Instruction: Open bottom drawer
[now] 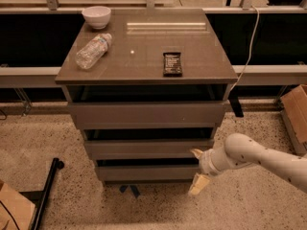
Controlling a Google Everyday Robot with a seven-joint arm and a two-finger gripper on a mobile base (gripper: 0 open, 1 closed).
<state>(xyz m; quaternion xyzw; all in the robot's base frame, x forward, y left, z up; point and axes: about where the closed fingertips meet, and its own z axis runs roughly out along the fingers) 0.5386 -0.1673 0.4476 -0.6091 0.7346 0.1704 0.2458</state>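
The bottom drawer (146, 172) is the lowest and narrowest-looking of three flat, handleless grey-brown fronts, low in the middle of the scene, just above the floor. A dark gap runs along its top edge, below the middle drawer (148, 148) and the wide top drawer (146, 114).

Above them, the grey-brown tabletop (144, 68) carries a white bowl (96, 16) at its far left corner. A clear plastic bottle (93, 51) lies on its side just nearer than the bowl, and a dark snack bar (172, 63) lies flat right of centre. The floor (43, 138) is speckled beige. A black pole (45, 195) and a cardboard box (12, 210) sit at the near left, and another cardboard box (297, 111) is at the right. A white cable (247, 51) hangs down on the far right, in front of a dark shelf that runs behind the cabinet.

The end effector (197, 169) is at the right end of the bottom drawer, at the tip of a white arm (268, 159) that reaches in from the near right. Its two pale fingers (199, 184) are spread apart, one level with the gap above the front and one below its lower edge. It grips nothing that can be seen, and whether it touches the front cannot be told.

The snack bar's wrapper has pale marks, but none can be read.
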